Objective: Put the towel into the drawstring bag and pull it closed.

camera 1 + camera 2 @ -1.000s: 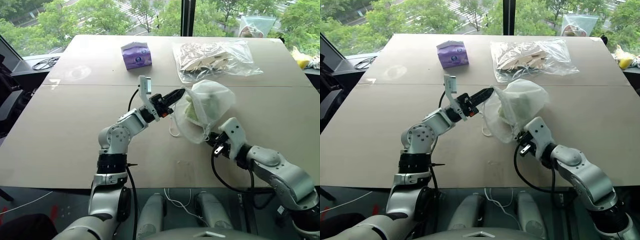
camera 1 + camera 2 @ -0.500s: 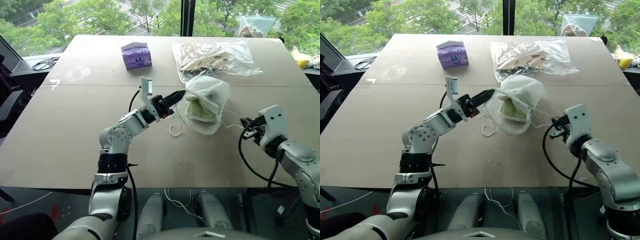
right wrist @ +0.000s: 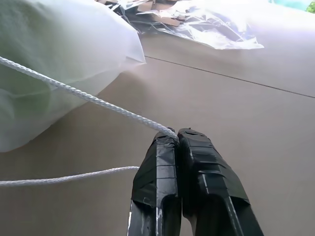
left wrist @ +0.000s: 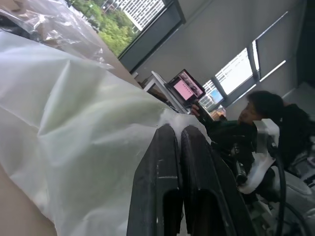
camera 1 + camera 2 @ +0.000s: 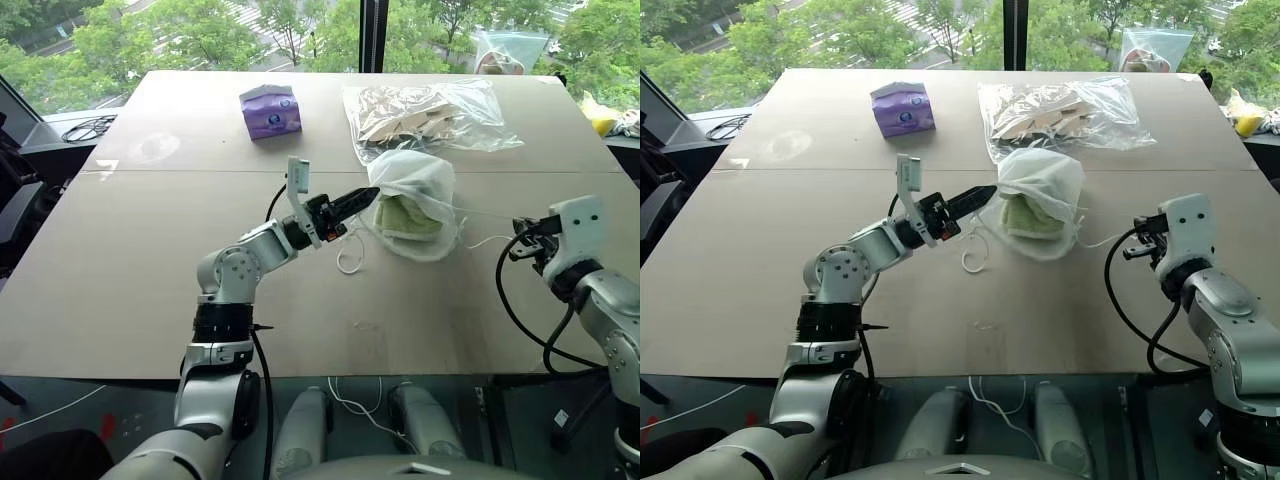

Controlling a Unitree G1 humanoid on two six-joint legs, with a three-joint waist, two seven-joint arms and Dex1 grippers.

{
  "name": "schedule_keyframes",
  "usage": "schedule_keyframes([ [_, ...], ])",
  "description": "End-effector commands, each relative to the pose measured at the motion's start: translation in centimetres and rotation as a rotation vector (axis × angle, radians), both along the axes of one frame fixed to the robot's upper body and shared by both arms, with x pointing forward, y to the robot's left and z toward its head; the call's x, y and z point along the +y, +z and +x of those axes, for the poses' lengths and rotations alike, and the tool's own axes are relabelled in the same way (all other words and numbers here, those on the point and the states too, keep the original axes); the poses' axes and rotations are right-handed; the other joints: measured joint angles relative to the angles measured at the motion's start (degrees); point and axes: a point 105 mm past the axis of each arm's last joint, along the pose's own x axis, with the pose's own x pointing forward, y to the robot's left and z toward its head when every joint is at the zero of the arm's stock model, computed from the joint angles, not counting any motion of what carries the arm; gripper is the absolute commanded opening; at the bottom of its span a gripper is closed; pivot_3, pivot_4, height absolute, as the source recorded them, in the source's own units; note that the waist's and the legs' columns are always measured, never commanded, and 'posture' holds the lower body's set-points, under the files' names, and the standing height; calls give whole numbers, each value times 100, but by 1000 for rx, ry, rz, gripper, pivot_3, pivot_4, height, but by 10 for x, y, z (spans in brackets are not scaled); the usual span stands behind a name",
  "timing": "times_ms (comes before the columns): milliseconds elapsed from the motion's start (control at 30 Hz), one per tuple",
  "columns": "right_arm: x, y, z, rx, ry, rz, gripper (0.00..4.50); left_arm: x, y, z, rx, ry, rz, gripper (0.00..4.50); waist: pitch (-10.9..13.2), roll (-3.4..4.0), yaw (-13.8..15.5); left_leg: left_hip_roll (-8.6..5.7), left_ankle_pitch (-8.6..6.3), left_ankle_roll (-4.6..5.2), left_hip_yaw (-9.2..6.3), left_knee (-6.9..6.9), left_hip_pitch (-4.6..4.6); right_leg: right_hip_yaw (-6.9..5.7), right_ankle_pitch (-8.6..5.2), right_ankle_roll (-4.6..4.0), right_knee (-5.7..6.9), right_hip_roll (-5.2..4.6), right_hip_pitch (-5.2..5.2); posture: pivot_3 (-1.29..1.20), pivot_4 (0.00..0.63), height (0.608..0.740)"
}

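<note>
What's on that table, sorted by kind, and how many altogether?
Bags: 2, the white drawstring bag and a clear plastic bag
Towels: 1, a green towel inside the drawstring bag
Tissue boxes: 1, a purple tissue box
Total: 4

Tan table [image 5: 120, 270] bearing drawstring bag [image 5: 415, 205] at centre. Purple tissue box [image 5: 271, 110] and clear plastic bag [image 5: 430, 112] behind.

No text, label or number can be read on anything here, not even on the purple tissue box [image 5: 271, 109].
</note>
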Motion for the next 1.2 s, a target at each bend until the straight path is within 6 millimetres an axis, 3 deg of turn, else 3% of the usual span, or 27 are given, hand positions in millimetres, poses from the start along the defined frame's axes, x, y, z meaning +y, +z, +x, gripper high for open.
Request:
schedule_keyframes([
  [33,0,14,0,-56,-3,-13,0,22,25,-1,-141,6,28,1889,-1,1,-12,0,0,0,1,0,1,0,0,0,0,0,0,0,150,740],
  [167,0,13,1,-51,5,-15,0,48,33,-5,-177,-26,82,1889,-1,4,-22,5,0,0,1,0,7,0,-4,3,10,6,-2,0,150,740],
  [267,0,13,3,-49,8,-16,0,58,11,-9,-134,-51,210,1889,-2,5,-10,2,0,0,3,0,6,1,-6,7,9,0,0,0,150,740],
  [300,1,14,3,-50,9,-15,0,58,-5,-11,-119,-65,289,1889,-2,5,-10,0,0,0,4,0,5,1,-6,7,6,-1,0,0,150,740],
  [400,2,14,4,-52,12,-12,0,56,-37,-12,-114,-72,432,1889,-2,5,7,0,0,0,4,-2,2,3,-2,-1,3,-3,-1,0,150,740],
  [500,3,14,3,-49,14,-9,0,53,-55,-4,-152,-46,516,1889,-2,5,24,0,0,0,2,-2,-1,1,3,-8,2,-2,-2,0,150,740],
  [733,0,17,3,-49,12,-16,0,41,-72,17,-233,17,572,1889,-2,5,19,1,0,0,5,1,2,1,3,-7,4,-2,-2,0,150,740],
  [1200,0,17,1,-55,-4,-12,0,17,-84,24,-268,-9,548,1889,-2,5,11,0,0,1,4,1,0,1,4,-6,5,-2,-1,0,150,740],
])
